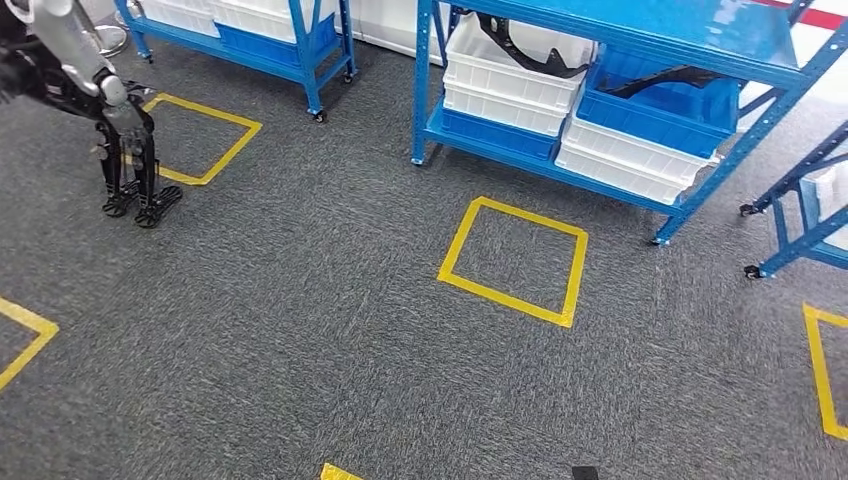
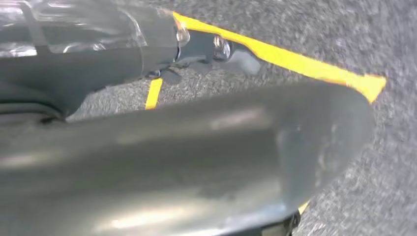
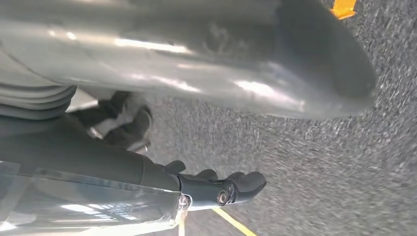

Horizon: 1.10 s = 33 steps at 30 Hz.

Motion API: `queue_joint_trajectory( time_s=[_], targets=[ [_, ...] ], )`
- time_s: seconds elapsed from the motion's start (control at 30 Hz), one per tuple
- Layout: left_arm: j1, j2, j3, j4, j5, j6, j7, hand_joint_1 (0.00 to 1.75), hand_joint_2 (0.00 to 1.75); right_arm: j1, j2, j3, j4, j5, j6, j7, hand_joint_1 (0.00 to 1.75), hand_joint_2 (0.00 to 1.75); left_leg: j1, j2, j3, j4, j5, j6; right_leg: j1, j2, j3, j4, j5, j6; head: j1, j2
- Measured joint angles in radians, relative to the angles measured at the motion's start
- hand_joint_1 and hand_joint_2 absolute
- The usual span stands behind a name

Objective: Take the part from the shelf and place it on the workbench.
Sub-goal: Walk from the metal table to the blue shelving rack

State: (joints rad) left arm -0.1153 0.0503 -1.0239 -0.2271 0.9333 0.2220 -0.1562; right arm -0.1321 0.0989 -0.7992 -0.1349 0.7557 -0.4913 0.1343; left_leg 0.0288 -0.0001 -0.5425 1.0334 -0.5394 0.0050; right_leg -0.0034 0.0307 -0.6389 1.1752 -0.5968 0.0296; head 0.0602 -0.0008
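A blue shelf (image 1: 432, 80) stands ahead at the upper right of the head view. Its white bin (image 1: 510, 85) holds a black curved part (image 1: 530, 48), and the blue bin (image 1: 700, 100) beside it holds another black part (image 1: 655, 78). Another robot's dark legs stand at the far left on the carpet, well away from the shelf. The left wrist view has my left hand (image 2: 196, 157) above yellow tape. My right hand (image 3: 162, 177) hangs over carpet, fingers loosely extended and holding nothing.
Grey carpet carries yellow tape squares (image 1: 515, 262), one in front of the shelf and one (image 1: 205, 135) by the other robot's legs. A second blue shelf (image 1: 300, 40) stands at the back left. Another wheeled blue rack (image 1: 800, 230) is at the right edge.
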Motion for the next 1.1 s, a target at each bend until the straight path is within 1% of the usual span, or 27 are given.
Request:
queue_joint_trajectory(
  time_s=[0.03, 0.07, 0.1, 0.13, 0.17, 0.23, 0.27, 0.3, 0.37, 0.43, 0.5, 0.53, 0.57, 0.6, 0.63, 0.67, 0.7, 0.73, 0.77, 0.8, 0.87, 0.9, 0.97, 1.0, 1.03, 1.07, 1.1],
  targets=[
    [0.002, 0.0, 0.0, 0.0, 0.0, 0.0, -0.001, 0.0, 0.0, -0.002, 0.0, 0.0, 0.0, 0.0, 0.0, 0.0, 0.0, 0.0, -0.002, 0.019, 0.004, 0.0, -0.004, 0.002, -0.001, -0.015, -0.035, 0.064, -0.024, 0.003, 0.002, 0.0],
    [0.002, 0.0, 0.0, 0.0, 0.001, 0.0, -0.001, 0.0, 0.0, -0.002, 0.0, 0.0, 0.0, 0.0, 0.0, 0.0, 0.0, 0.0, -0.004, 0.036, 0.007, 0.0, -0.009, 0.002, -0.003, -0.023, -0.061, 0.108, -0.033, 0.004, 0.002, 0.0],
    [0.002, 0.0, 0.0, 0.0, 0.001, 0.001, -0.001, 0.0, 0.0, 0.001, 0.001, 0.0, 0.0, 0.0, 0.0, 0.0, 0.0, 0.0, -0.005, 0.051, 0.012, 0.0, -0.014, 0.002, -0.004, -0.027, -0.07, 0.119, -0.023, 0.003, 0.002, 0.0],
    [0.001, 0.0, 0.0, 0.0, 0.001, 0.001, -0.001, 0.0, 0.0, 0.005, 0.001, 0.0, 0.0, 0.0, 0.0, 0.0, 0.0, 0.0, -0.006, 0.063, 0.017, 0.0, -0.018, 0.001, -0.004, -0.031, -0.059, 0.092, 0.006, 0.0, 0.004, 0.0],
    [-0.001, 0.0, 0.0, 0.0, 0.002, 0.001, -0.001, 0.0, 0.0, 0.008, 0.001, 0.0, 0.0, 0.0, 0.0, 0.0, 0.0, 0.0, -0.008, 0.073, 0.023, 0.0, -0.023, -0.001, -0.003, -0.039, -0.034, 0.034, 0.046, -0.005, 0.005, 0.0],
    [-0.004, 0.0, 0.0, 0.0, 0.002, 0.001, -0.001, 0.0, 0.0, 0.008, 0.0, 0.0, 0.0, 0.0, 0.0, -0.002, 0.0, 0.0, -0.012, 0.093, 0.033, -0.001, -0.032, -0.008, 0.008, -0.079, 0.022, -0.086, 0.095, -0.02, 0.006, 0.0],
    [-0.004, 0.0, 0.0, 0.0, 0.002, 0.001, -0.001, 0.0, 0.0, 0.007, 0.0, 0.0, 0.0, 0.0, 0.0, -0.004, 0.0, 0.0, -0.013, 0.102, 0.037, -0.003, -0.036, -0.013, 0.014, -0.095, 0.038, -0.121, 0.102, -0.027, 0.005, 0.0],
    [-0.005, 0.0, 0.0, 0.0, 0.002, 0.001, -0.001, 0.0, 0.0, 0.006, 0.0, 0.0, 0.0, 0.0, 0.0, -0.005, 0.0, 0.0, -0.014, 0.111, 0.04, -0.006, -0.039, -0.018, 0.019, -0.102, 0.045, -0.135, 0.096, -0.032, 0.003, 0.0],
    [-0.008, 0.0, 0.0, 0.0, 0.002, 0.001, -0.001, 0.0, 0.0, 0.007, 0.0, 0.0, 0.0, 0.001, -0.001, -0.007, 0.0, 0.0, -0.012, 0.121, 0.053, -0.014, -0.044, -0.028, 0.019, -0.085, 0.052, -0.148, 0.096, -0.041, -0.001, 0.0],
    [-0.011, 0.0, 0.0, -0.001, 0.002, 0.001, -0.001, 0.0, 0.0, 0.009, 0.0, 0.0, 0.0, 0.0, -0.001, -0.008, 0.0, 0.0, -0.01, 0.066, 0.051, 0.012, -0.066, -0.036, 0.013, -0.066, 0.067, -0.167, 0.101, -0.052, -0.007, 0.0],
    [-0.011, 0.0, 0.0, -0.001, 0.003, 0.001, -0.001, 0.0, 0.0, 0.003, 0.0, 0.0, 0.0, 0.0, -0.001, -0.008, 0.0, 0.0, -0.009, 0.0, -0.004, 0.118, -0.116, -0.039, 0.008, -0.044, 0.077, -0.177, 0.103, -0.061, -0.019, 0.0],
    [-0.008, 0.0, 0.0, -0.001, 0.003, 0.001, 0.0, 0.0, 0.0, 0.0, 0.001, 0.0, 0.0, 0.0, -0.001, -0.009, 0.0, 0.0, -0.009, -0.008, -0.044, 0.185, -0.139, -0.04, 0.008, -0.03, 0.078, -0.177, 0.102, -0.064, -0.024, 0.0],
    [-0.006, 0.0, 0.0, -0.001, 0.003, 0.001, 0.0, 0.0, 0.0, -0.001, 0.001, 0.0, 0.0, 0.0, -0.001, -0.009, 0.0, 0.0, -0.009, -0.008, -0.081, 0.237, -0.15, -0.042, 0.008, -0.015, 0.08, -0.177, 0.1, -0.065, -0.027, 0.0],
    [-0.004, 0.0, 0.0, -0.001, 0.003, 0.001, 0.001, 0.0, 0.0, 0.0, 0.002, 0.0, 0.0, 0.0, -0.001, -0.009, 0.0, 0.0, -0.009, -0.007, -0.103, 0.256, -0.139, -0.043, 0.007, 0.001, 0.084, -0.176, 0.097, -0.064, -0.029, 0.0],
    [-0.003, 0.0, 0.0, -0.001, 0.003, 0.001, 0.0, 0.0, 0.0, 0.002, 0.002, 0.0, 0.0, 0.0, -0.001, -0.009, 0.0, 0.0, -0.009, -0.008, -0.109, 0.24, -0.107, -0.044, 0.006, 0.016, 0.088, -0.175, 0.093, -0.062, -0.029, 0.0],
    [-0.003, 0.002, 0.0, -0.001, 0.003, 0.001, 0.0, 0.0, 0.0, 0.004, 0.003, 0.0, 0.0, 0.0, -0.001, -0.009, 0.0, 0.0, -0.008, -0.016, -0.098, 0.19, -0.06, -0.044, 0.005, 0.031, 0.093, -0.172, 0.088, -0.059, -0.029, 0.0],
    [-0.003, 0.003, 0.0, -0.001, 0.003, 0.001, -0.001, 0.0, 0.0, 0.006, 0.004, 0.0, 0.0, 0.0, -0.001, -0.009, 0.0, 0.0, -0.005, -0.043, -0.078, 0.128, -0.015, -0.042, 0.003, 0.044, 0.096, -0.168, 0.083, -0.055, -0.03, 0.0],
    [-0.002, 0.005, 0.0, -0.001, 0.003, 0.001, -0.001, 0.0, 0.0, 0.005, 0.005, 0.0, 0.0, 0.0, -0.001, -0.009, 0.0, 0.0, -0.001, -0.071, -0.057, 0.07, 0.013, -0.04, 0.003, 0.057, 0.097, -0.163, 0.077, -0.05, -0.031, 0.0],
    [-0.002, 0.006, 0.0, -0.001, 0.003, 0.001, -0.001, 0.0, 0.0, 0.004, 0.006, 0.0, 0.0, 0.0, -0.001, -0.009, 0.0, 0.0, 0.001, -0.093, -0.041, 0.031, 0.026, -0.037, 0.001, 0.07, 0.095, -0.159, 0.073, -0.043, -0.032, 0.0],
    [-0.001, 0.007, 0.0, -0.001, 0.003, 0.001, -0.001, 0.0, 0.0, 0.002, 0.007, 0.0, 0.0, 0.001, -0.001, -0.009, 0.0, 0.0, 0.001, -0.107, -0.033, 0.012, 0.023, -0.033, -0.001, 0.083, 0.091, -0.158, 0.071, -0.036, -0.032, 0.0],
    [-0.002, 0.008, 0.0, -0.001, 0.003, 0.001, -0.001, 0.0, 0.0, 0.002, 0.007, 0.0, 0.0, 0.002, -0.001, -0.009, 0.0, 0.0, 0.0, -0.084, -0.025, 0.002, 0.016, -0.023, -0.005, 0.109, 0.087, -0.16, 0.071, -0.023, -0.033, 0.0],
    [-0.002, 0.008, 0.0, -0.001, 0.003, 0.001, -0.001, 0.0, 0.0, 0.003, 0.008, 0.0, 0.0, 0.004, -0.001, -0.009, 0.0, 0.0, 0.001, -0.069, -0.019, -0.003, 0.016, -0.018, -0.005, 0.102, 0.085, -0.157, 0.069, -0.017, -0.031, 0.0],
    [-0.002, 0.01, 0.0, -0.001, 0.002, 0.001, -0.001, 0.0, 0.0, 0.001, 0.01, 0.0, 0.0, 0.007, -0.002, -0.009, 0.0, 0.0, 0.002, -0.033, -0.004, -0.014, 0.013, -0.007, -0.002, 0.047, 0.06, -0.105, 0.041, -0.006, -0.022, 0.0],
    [-0.001, 0.011, 0.0, -0.001, 0.002, 0.001, -0.001, 0.0, 0.0, -0.001, 0.01, 0.0, 0.0, 0.009, -0.002, -0.009, 0.0, 0.0, 0.0, -0.013, 0.002, -0.017, 0.01, -0.002, -0.002, 0.01, 0.031, -0.049, 0.015, -0.001, -0.016, 0.0],
    [0.0, 0.012, 0.0, -0.001, 0.002, 0.001, -0.001, 0.0, 0.0, -0.003, 0.011, 0.0, 0.0, 0.009, -0.002, -0.009, 0.0, 0.0, -0.002, 0.007, 0.007, -0.018, 0.005, 0.001, -0.004, -0.012, -0.006, 0.017, -0.012, 0.004, -0.013, 0.0],
    [0.001, 0.013, 0.0, -0.001, 0.002, 0.001, -0.001, 0.0, 0.0, -0.004, 0.011, 0.0, 0.0, 0.009, -0.002, -0.009, 0.0, 0.0, -0.003, 0.027, 0.011, -0.018, 0.0, 0.002, -0.006, -0.021, -0.04, 0.075, -0.029, 0.008, -0.012, 0.0],
    [0.001, 0.013, 0.0, -0.001, 0.002, 0.0, -0.001, 0.0, 0.0, -0.002, 0.011, 0.0, 0.0, 0.009, -0.002, -0.009, 0.0, 0.0, -0.004, 0.043, 0.016, -0.018, -0.005, 0.001, -0.007, -0.026, -0.061, 0.107, -0.029, 0.009, -0.011, 0.0]
  ],
)
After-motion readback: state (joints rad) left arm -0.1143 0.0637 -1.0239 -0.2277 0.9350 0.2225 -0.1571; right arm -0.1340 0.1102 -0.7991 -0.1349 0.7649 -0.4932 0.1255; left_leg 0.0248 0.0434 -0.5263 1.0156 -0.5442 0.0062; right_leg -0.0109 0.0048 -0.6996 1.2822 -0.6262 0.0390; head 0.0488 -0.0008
